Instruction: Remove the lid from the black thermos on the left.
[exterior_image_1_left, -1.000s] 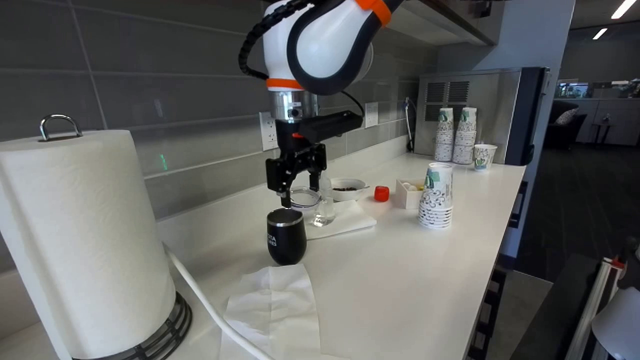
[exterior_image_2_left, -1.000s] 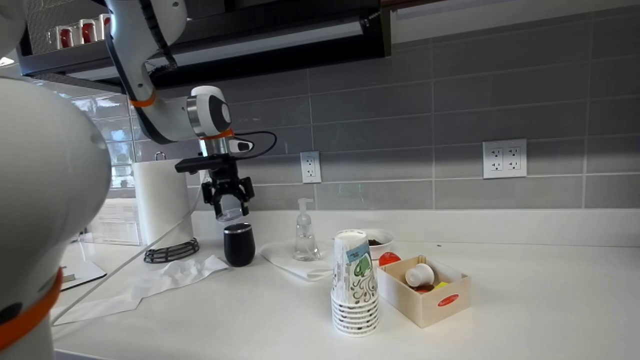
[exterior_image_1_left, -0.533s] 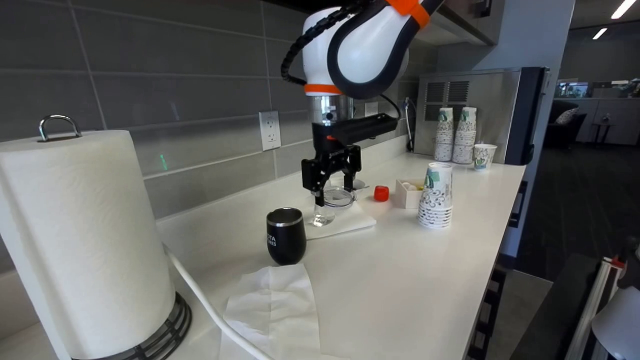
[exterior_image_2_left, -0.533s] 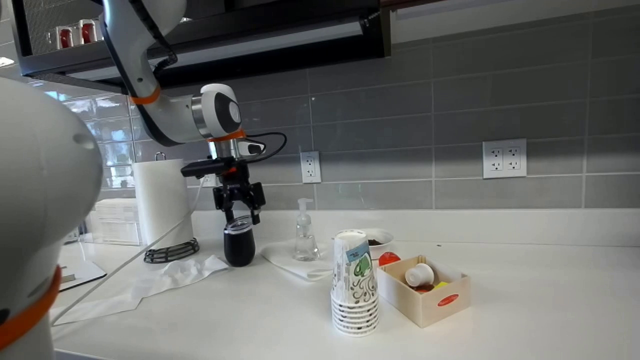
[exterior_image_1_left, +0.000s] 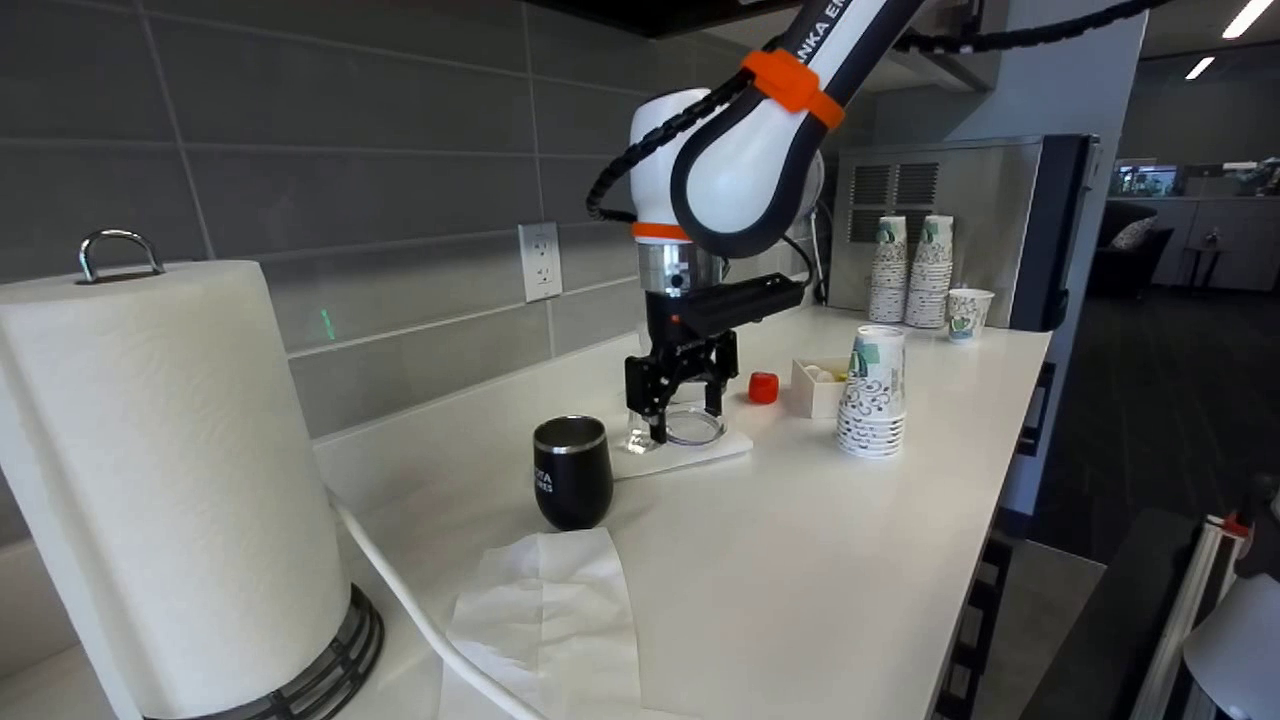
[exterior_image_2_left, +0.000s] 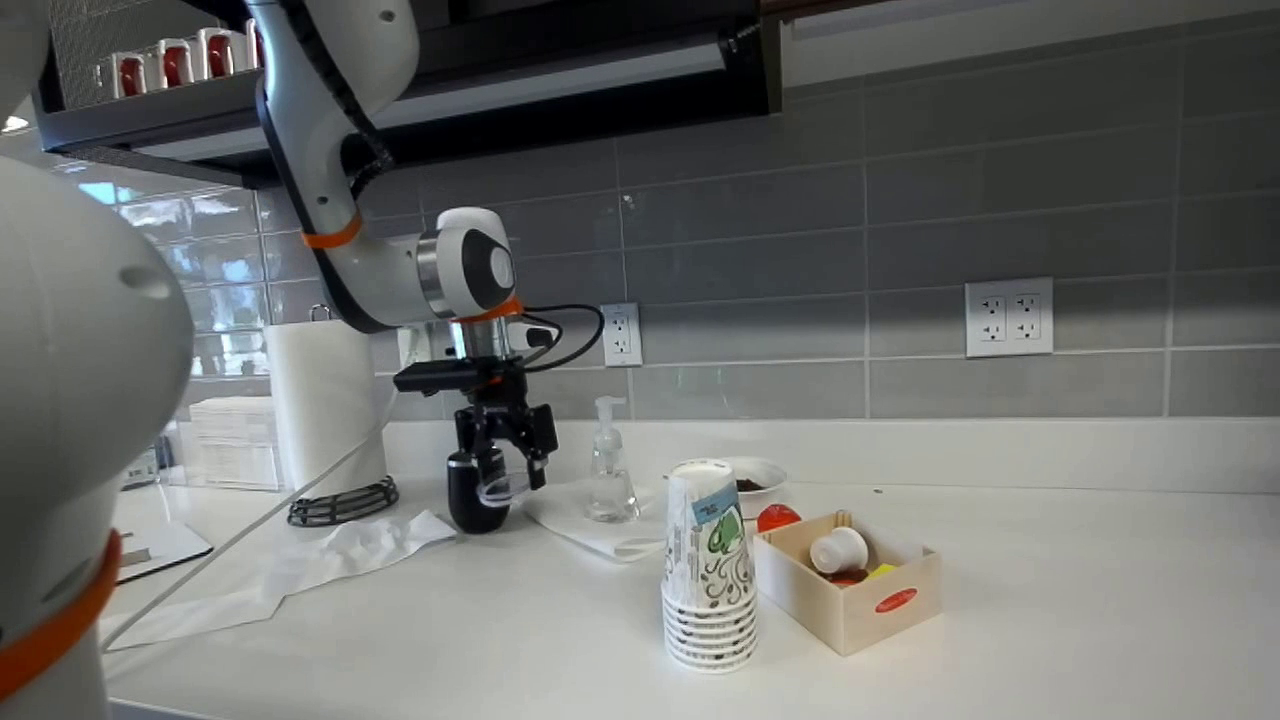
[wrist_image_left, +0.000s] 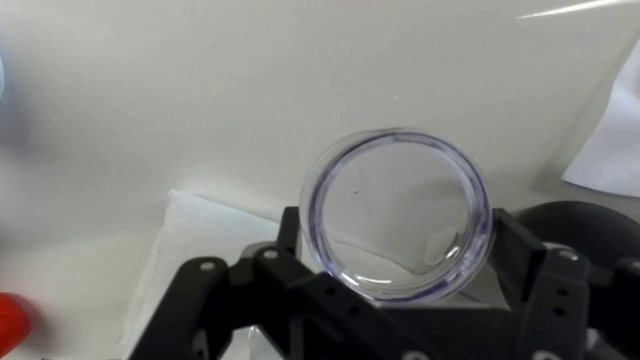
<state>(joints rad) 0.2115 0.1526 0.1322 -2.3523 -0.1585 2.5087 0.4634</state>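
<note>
Status: the gripper (exterior_image_1_left: 686, 419) has hold of the lid (wrist_image_left: 395, 215), pads pressed to opposite sides of the rim, left and right in the wrist view. The lid is off the black thermos (exterior_image_1_left: 572, 478), which stands upright with its mouth uncovered. Removal itself reads as done; set-down and release look like what's left.

Key relation is lid to thermos, sideways. Wrist view: thermos sits just right of the lid, right-hand finger in between and hiding part of it. In an exterior view, thermos is left of and nearer than the lid, with a gap showing. Whether that finger touches the thermos: can't tell.

The disc is round, so no long axis to line up. Looks close to level, maybe a slight tilt. A white napkin (wrist_image_left: 215, 225) lies to its left and near side in the wrist view, napkin edge showing through the clear disc. Height over the counter (wrist_image_left: 150, 110) can't be judged, but the lid is not touching down.

Likely next: straight down, then part the fingers. Watch the thermos-side finger; spreading it could nudge the thermos. A small shift left, as the wrist view has it, would buy room. Landing across the napkin edge might leave the lid sitting uneven.
</note>
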